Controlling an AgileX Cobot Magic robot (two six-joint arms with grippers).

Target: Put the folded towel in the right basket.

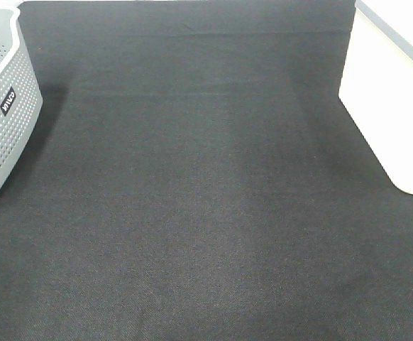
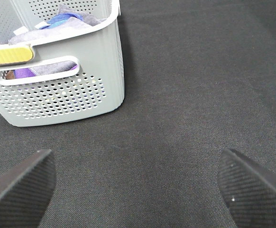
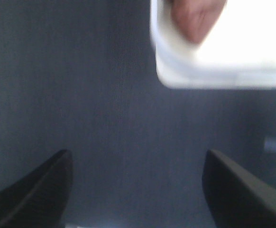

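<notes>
Right wrist view: the right gripper (image 3: 137,190) hangs with its two dark fingers (image 3: 31,190) spread wide, nothing between them, above the dark mat (image 3: 81,95). Ahead of it stands the white basket (image 3: 214,73), its rounded corner nearest, and inside, against the near wall, lies a pinkish-brown shape that may be the towel (image 3: 195,19); the picture is too blurred to be sure, or to tell whether it is folded. The basket is apart from the fingers, with bare mat between. In the left wrist view the left gripper (image 2: 138,185) is likewise spread, its black textured fingers (image 2: 22,183) empty over the mat (image 2: 185,85). Ahead and to one side of it is a grey perforated basket (image 2: 57,95) with a handle slot, holding grey and blue-purple cloths (image 2: 69,16) and bearing a yellow strip (image 2: 7,55) on its rim. From the exterior high view neither gripper shows; the black mat (image 1: 206,199) covers the table, the grey basket (image 1: 4,121) at the left edge and the white basket (image 1: 391,106) at the right edge, well apart.
</notes>
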